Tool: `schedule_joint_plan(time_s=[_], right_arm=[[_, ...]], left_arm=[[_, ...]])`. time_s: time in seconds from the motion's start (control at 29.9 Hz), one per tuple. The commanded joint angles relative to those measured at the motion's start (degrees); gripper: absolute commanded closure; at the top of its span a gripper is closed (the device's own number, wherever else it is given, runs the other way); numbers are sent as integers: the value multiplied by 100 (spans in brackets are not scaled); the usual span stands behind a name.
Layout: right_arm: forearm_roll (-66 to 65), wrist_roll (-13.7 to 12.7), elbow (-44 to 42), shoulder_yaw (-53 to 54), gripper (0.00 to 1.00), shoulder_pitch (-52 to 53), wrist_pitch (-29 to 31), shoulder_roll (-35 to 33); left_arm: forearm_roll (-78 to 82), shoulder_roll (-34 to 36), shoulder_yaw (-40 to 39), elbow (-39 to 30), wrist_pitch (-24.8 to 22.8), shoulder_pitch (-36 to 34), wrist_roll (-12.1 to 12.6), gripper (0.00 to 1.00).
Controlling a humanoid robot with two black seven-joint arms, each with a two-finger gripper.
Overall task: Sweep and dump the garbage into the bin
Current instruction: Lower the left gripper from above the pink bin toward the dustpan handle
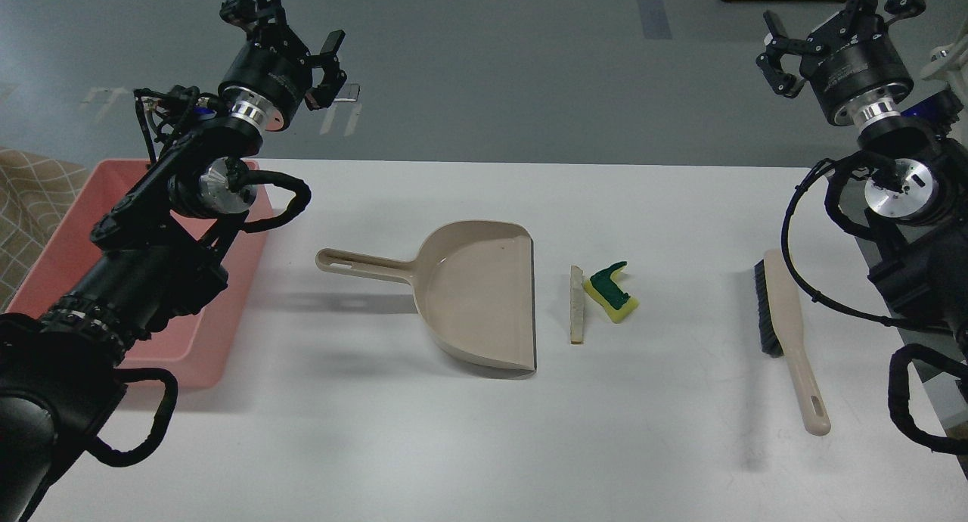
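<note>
Both my left gripper [327, 59] and right gripper [779, 57] hang raised, fingers apart, holding nothing. The garbage [601, 299] lies between dustpan [476, 299] and brush [786, 337]; the bin [76, 280] sits far left. Risk: a fast brush stroke may push the unheld dustpan or flick the scraps past its lip.

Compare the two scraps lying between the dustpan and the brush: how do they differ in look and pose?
The bread-like wedge is thin, off-white and one plain colour; the sponge piece is chunkier, yellow with a dark green top. The wedge lies straight, parallel to the dustpan edge; the sponge piece is torn, irregular and angled. The wedge is nearer the dustpan; the sponge is nearer the brush. Both rest on the white table, untouched.
</note>
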Motion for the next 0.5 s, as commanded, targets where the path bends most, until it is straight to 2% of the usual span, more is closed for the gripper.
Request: schedule_joint_plan(time_s=[0.0, 0.27, 0.47], right_arm=[[-10, -23, 99, -3, 0, -27, -1, -49], [-10, -15, 143, 6, 0, -10, -1, -41], [-1, -15, 90, 32, 0, 17, -1, -49]], left_arm=[[8, -8, 13, 13, -48, 90, -14, 2], [-9, 45, 4, 92, -39, 116, -31, 2], [-396, 27, -137, 83, -285, 134, -31, 2]])
